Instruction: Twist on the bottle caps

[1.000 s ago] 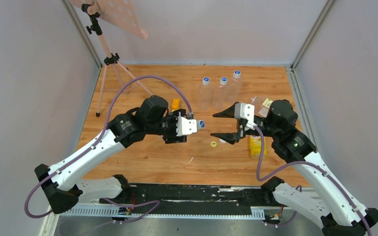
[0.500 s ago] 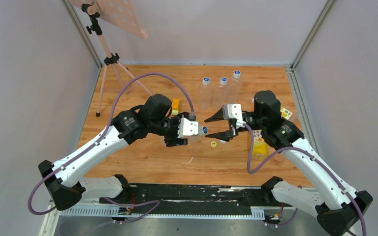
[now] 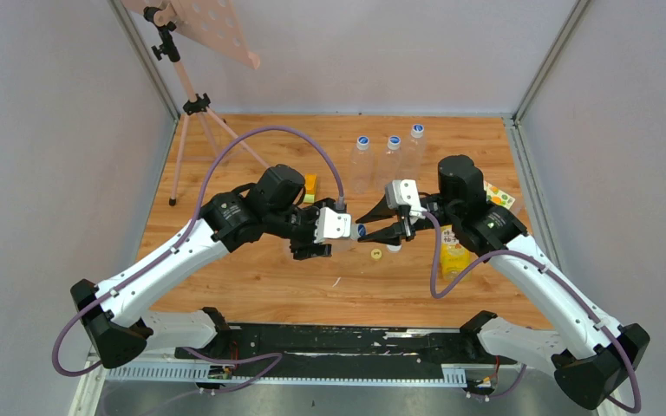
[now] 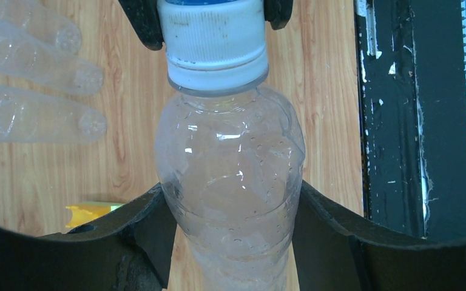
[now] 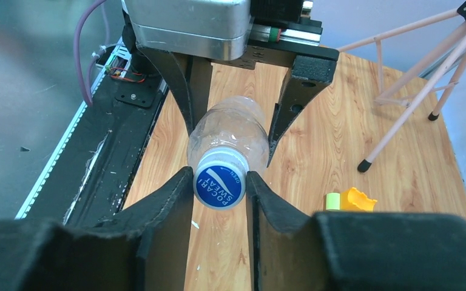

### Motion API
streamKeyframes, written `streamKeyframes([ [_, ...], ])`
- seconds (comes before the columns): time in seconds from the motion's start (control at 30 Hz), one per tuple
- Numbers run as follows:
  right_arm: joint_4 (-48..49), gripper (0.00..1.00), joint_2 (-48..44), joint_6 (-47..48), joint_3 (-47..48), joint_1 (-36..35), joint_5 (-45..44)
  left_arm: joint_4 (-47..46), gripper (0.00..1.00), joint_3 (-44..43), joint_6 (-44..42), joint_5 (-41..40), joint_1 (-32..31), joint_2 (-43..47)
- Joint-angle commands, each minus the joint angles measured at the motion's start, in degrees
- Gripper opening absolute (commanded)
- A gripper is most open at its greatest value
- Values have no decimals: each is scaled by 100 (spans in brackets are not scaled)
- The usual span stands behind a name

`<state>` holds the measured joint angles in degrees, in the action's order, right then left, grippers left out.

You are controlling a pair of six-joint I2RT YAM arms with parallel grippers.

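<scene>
My left gripper is shut on a slim clear bottle and holds it level above the table, neck toward the right arm. A blue cap with a white mark sits on its neck and also shows in the top view. My right gripper is shut on this cap, with both pads touching its sides; it also shows in the top view. A yellow cap and a white cap lie on the table below. A yellow bottle lies under the right arm. A labelled wider bottle is mostly hidden.
Three capped clear bottles stand at the back of the wooden table. A small orange-and-green block lies behind the left arm. A tripod stands at the back left. A black rail runs along the near edge.
My right gripper has moved left to the bottle's neck and closed from wide open onto the blue cap. My left arm has shifted slightly with the bottle.
</scene>
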<state>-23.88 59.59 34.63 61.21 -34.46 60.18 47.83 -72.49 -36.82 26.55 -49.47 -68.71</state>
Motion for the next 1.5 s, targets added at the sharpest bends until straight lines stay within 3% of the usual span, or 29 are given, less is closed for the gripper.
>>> streamKeyframes([
  [0.0,-91,27,127,-46,306,-59,271,-147,30,-254,-44,194,8,96],
  [0.13,14,1,376,-904,584,-94,-76,-503,29,-122,119,31,8,189],
  [0.3,663,0,518,-3140,835,-115,-1613,-1522,28,330,658,-1047,-34,467],
  [0.33,770,2,518,-3603,866,-114,-2055,-1852,28,528,711,-1270,-71,509],
  [0.5,1677,48,38,-4090,302,-114,-2594,-2832,28,894,1266,-2625,-96,771],
  [0.63,3203,62,-732,-3994,-881,-123,-2672,-3789,30,1178,1901,-3536,-92,913],
  [0.67,3405,70,-808,-3968,-1090,-123,-2682,-3917,31,1203,2140,-3818,-90,934],
  [0.73,3727,96,-860,-3893,-1441,-140,-2605,-4287,34,1252,2467,-4063,-97,953],
  [0.77,3954,99,-850,-3890,-1616,-154,-2610,-4512,34,1261,2569,-4097,-97,953],
  [1.07,5770,100,-59,-3864,-2332,-412,-3081,-5490,39,1218,4038,-3697,-97,835],
  [1.47,6958,96,1004,-3637,-2052,-797,-3632,-5760,39,1176,4689,-3021,-98,708],
])
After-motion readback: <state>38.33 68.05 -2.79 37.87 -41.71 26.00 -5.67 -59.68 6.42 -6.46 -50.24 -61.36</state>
